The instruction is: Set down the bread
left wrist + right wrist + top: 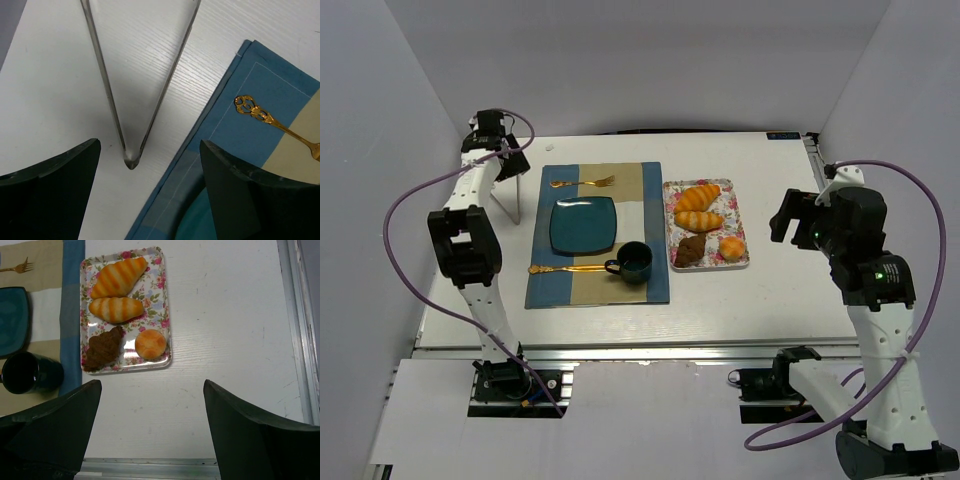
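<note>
The bread (pixel 690 250) is a small dark brown ridged croissant at the near left corner of a floral tray (pixel 667 186). It also shows in the right wrist view (pixel 102 349) on the tray (pixel 161 300). My right gripper (pixel 788 218) hangs open and empty above the bare table to the right of the tray; in its own view the gripper (pixel 152 385) has its jaws wide apart. My left gripper (pixel 508 165) is open and empty at the far left, above metal tongs (pixel 130 156); in its own view the gripper (pixel 150 145) has its jaws wide apart.
Two golden-orange croissants (pixel 699 208) and a round orange bun (pixel 732 247) share the tray. A blue and tan placemat (pixel 655 283) holds a teal square plate (pixel 582 225), a dark mug (pixel 634 262), a gold fork (pixel 585 182) and a gold knife (pixel 565 268).
</note>
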Available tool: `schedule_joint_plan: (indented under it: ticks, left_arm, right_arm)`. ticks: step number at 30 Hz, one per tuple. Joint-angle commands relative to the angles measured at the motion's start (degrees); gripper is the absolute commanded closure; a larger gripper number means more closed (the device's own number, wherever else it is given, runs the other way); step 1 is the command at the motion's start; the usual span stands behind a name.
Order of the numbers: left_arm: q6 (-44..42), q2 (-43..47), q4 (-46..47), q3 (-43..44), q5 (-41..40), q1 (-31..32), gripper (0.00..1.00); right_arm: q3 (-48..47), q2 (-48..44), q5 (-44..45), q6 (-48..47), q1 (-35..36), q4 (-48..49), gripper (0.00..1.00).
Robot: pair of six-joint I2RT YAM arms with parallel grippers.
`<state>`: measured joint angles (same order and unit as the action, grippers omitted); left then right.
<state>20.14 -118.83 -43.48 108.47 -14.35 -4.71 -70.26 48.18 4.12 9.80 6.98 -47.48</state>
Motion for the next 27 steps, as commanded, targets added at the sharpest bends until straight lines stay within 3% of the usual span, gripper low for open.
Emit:
schedule_joint_plan:
  ticks: [1, 16, 27]
  left_arm:
    - [-1.4, 2.3, -0.7, 2.1, 0.5, -1.2, 0.08]
    - [-3.5, -4.8, 2.4, 0.3, 5.9, -3.2, 0.1]
    - [-5.1, -6.9, 3.4, -2.5, 4.0, -3.2, 0.11]
  right_arm:
    - [0.4, 0.1, -1.7, 0.9, 0.0, 3.1, 0.11]
    - [1.3, 1.2, -0.7, -0.5, 0.1, 2.7, 0.11]
    - [3.0, 1.6, -0.3, 0.7, 0.0, 3.0, 0.11]
